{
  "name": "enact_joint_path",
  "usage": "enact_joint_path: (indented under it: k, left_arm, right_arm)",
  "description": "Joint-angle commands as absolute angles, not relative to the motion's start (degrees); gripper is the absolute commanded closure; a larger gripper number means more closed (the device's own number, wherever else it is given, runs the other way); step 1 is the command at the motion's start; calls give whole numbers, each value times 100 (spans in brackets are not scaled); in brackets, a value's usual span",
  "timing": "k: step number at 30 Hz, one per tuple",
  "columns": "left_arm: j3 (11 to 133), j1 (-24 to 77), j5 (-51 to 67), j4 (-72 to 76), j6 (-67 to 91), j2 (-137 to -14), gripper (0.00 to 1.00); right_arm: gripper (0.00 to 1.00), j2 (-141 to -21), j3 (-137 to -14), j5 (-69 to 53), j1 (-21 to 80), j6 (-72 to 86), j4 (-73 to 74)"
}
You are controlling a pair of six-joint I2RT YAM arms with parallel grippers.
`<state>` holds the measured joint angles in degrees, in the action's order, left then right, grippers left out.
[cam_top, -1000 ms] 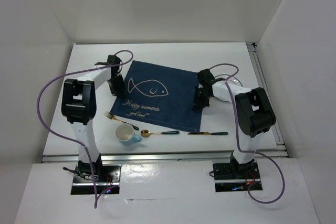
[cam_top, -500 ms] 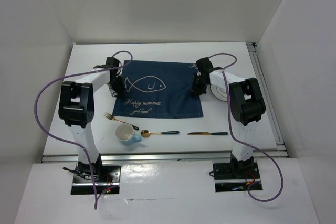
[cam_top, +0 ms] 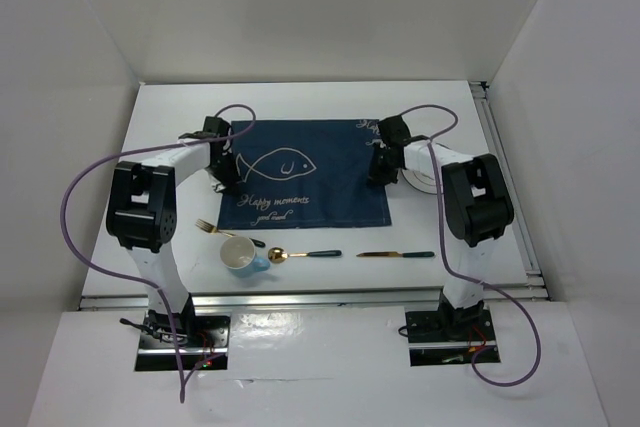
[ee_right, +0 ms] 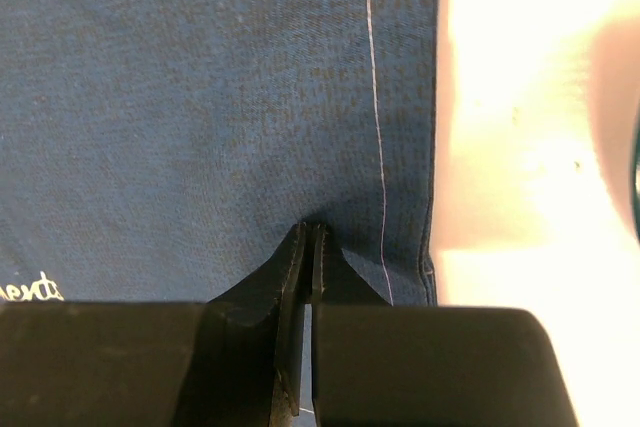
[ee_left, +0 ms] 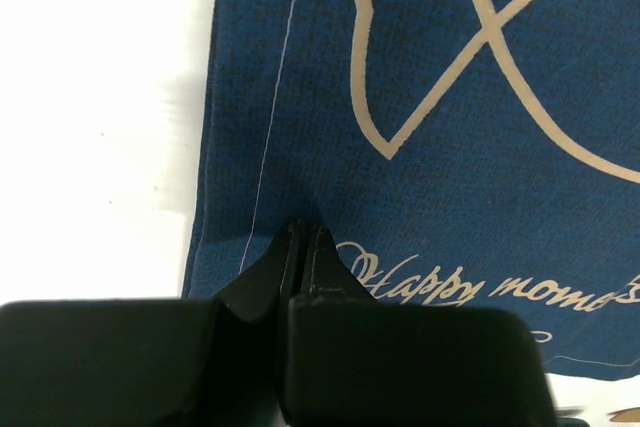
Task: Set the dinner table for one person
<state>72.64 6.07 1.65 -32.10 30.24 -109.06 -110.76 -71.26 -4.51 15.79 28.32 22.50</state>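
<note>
**A:** Status on the place setting?

**B:** I've got both arms down on the blue fish placemat (cam_top: 300,182), mid-frame on the dinner table (cam_top: 300,102). Left gripper (ee_left: 305,232) is on the mat's left margin by the stitch line, and right gripper (ee_right: 308,232) is on its right margin. Both are closed tight, with the tips touching cloth.

**A:** Pinching or pressing?

**B:** Can't tell. The cloth puckers slightly at each tip, which could be a nipped fold or just pressure. My read is one contact per side, so the mat can be squared without twisting.

**A:** Arm pose?

**B:** Both are reached forward with forearms angled inward and wrists pitched down. The fingers are steep onto the mat.

**A:** The rest?

**B:** Fork (cam_top: 215,226), mug (cam_top: 240,255), spoon (cam_top: 300,253) and knife (cam_top: 397,254) sit in a row below the mat, none clearly on it. The white plate (cam_top: 425,183) is at the mat's right edge, partly hidden by my right arm. I'd say the setting is barely begun.
</note>
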Motion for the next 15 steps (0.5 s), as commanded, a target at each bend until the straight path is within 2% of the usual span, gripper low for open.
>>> enact_joint_path:
  k: [1,15]
  left_arm:
    - [6856,808,80,-3656,2997,-11109,100]
    - [6697,1037,-158,-3771,3103,-10723,100]
  right_arm:
    - [100,-11057,-6715,9,1477,2847,2742]
    - [100,-10310,-6002,193,1477,2953,2803]
